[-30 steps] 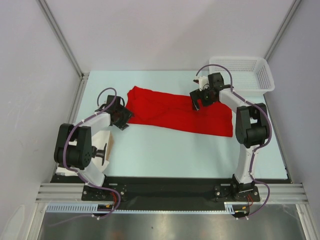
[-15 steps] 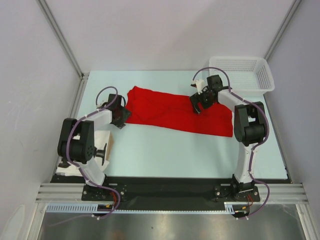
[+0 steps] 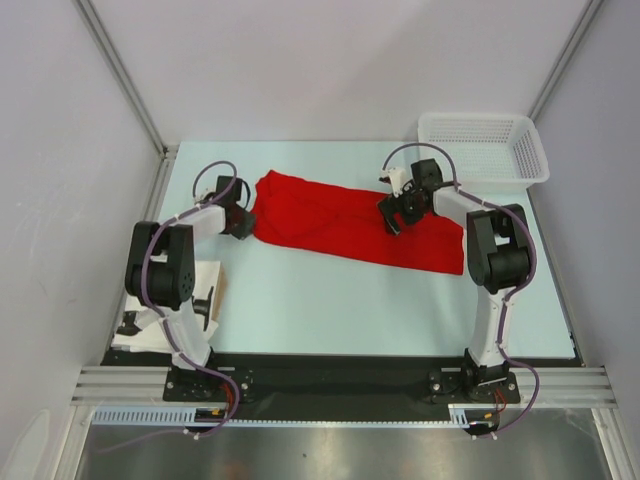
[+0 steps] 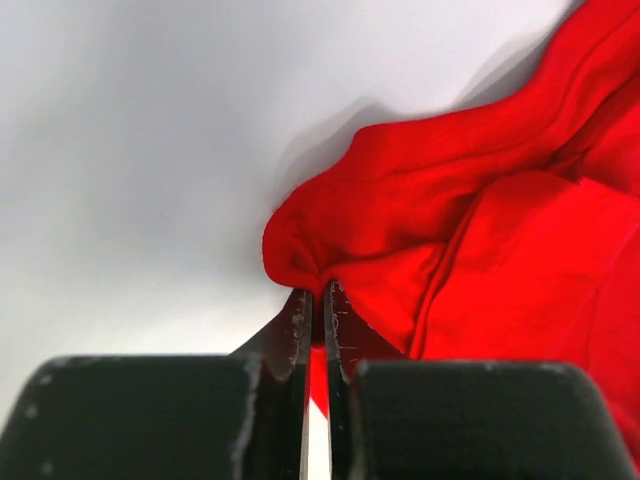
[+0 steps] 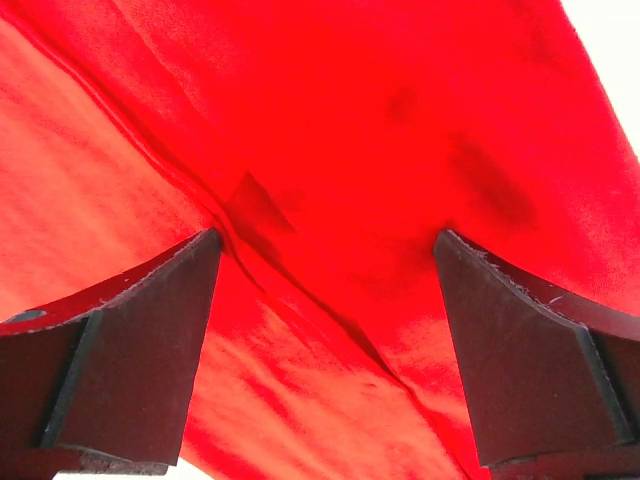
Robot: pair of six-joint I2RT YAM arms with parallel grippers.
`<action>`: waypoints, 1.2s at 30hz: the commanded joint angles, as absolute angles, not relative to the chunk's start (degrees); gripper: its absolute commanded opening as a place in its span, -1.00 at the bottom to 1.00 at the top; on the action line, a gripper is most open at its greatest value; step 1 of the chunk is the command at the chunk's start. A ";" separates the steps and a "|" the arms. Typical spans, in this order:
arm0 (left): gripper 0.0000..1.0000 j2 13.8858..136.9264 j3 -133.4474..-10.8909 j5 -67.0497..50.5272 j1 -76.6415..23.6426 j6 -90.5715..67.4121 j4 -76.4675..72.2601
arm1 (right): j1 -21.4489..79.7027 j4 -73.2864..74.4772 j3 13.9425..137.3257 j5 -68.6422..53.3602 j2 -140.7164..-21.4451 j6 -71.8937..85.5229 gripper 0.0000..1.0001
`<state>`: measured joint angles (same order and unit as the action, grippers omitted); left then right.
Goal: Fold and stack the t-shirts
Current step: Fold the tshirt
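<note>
Red t-shirt (image 3: pixel 350 225) lying spread across the middle of the table (image 3: pixel 330 300), left hand (image 4: pixel 318 300) pinching its bunched left edge, right hand (image 5: pixel 325 290) hanging with fingers wide apart over its upper right part

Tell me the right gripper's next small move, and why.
Probably stay open and low on the shirt. The right gripper is open over the shirt, its fingers straddling a crease, while the left gripper is shut on the shirt's left edge. It can likely steady the shirt while the left one pulls.
</note>
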<state>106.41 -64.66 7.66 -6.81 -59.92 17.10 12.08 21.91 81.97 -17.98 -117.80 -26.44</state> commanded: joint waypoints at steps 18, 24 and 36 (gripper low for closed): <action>-0.99 135.84 -105.62 -2.01 -2.46 -35.52 7.55 | 29.17 31.47 78.05 -5.45 -118.57 2.35 0.85; -0.99 147.73 -121.54 -12.30 -0.44 -38.05 6.42 | 36.89 32.44 81.21 -9.40 -119.88 32.62 0.89; -0.11 142.66 -121.47 -16.88 -0.26 -35.96 10.45 | 42.89 33.56 87.00 -8.63 -117.69 35.26 0.99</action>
<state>149.99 -123.46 -16.80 -0.36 -39.27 5.89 42.15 27.05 84.82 -6.04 -117.30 35.18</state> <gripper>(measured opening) 0.396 0.983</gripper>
